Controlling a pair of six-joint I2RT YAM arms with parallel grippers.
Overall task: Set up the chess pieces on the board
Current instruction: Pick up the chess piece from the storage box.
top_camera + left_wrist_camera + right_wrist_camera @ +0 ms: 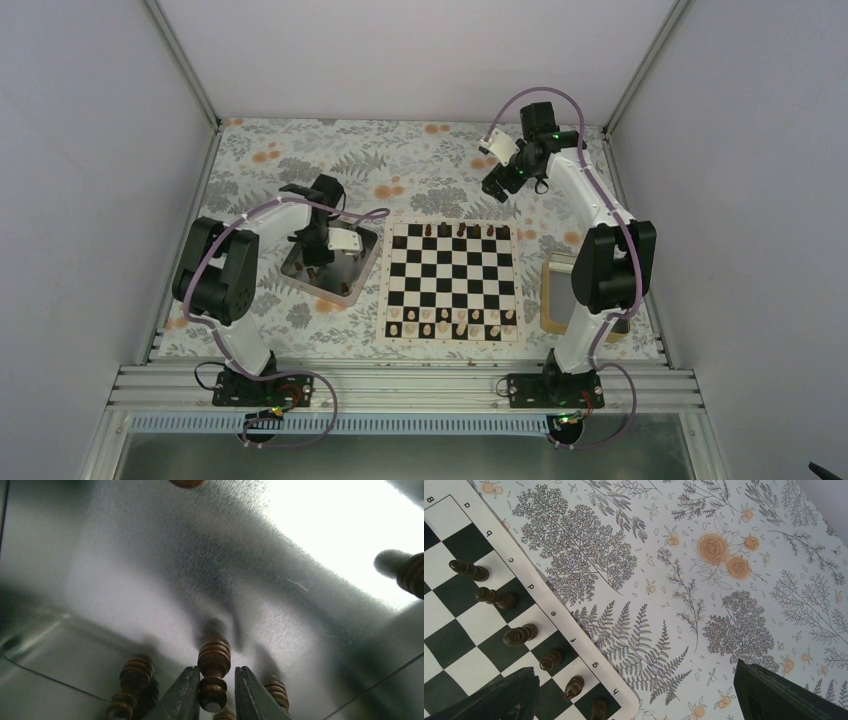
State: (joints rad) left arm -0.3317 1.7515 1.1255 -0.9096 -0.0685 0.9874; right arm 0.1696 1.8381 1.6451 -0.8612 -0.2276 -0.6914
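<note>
The chequered board lies mid-table. Several dark brown pieces stand along its far row; they also show in the right wrist view by the board's lettered border. My left gripper is down in the metal tray. Its fingers straddle one dark piece: the left finger touches it and a small gap shows at the right finger. My right gripper hangs wide open and empty above the cloth past the board's far right corner.
More dark pieces stand in the tray, to the left, right and far right. Pale cream pieces fill the board's near rows. A pale wooden holder lies right of the board behind the right arm.
</note>
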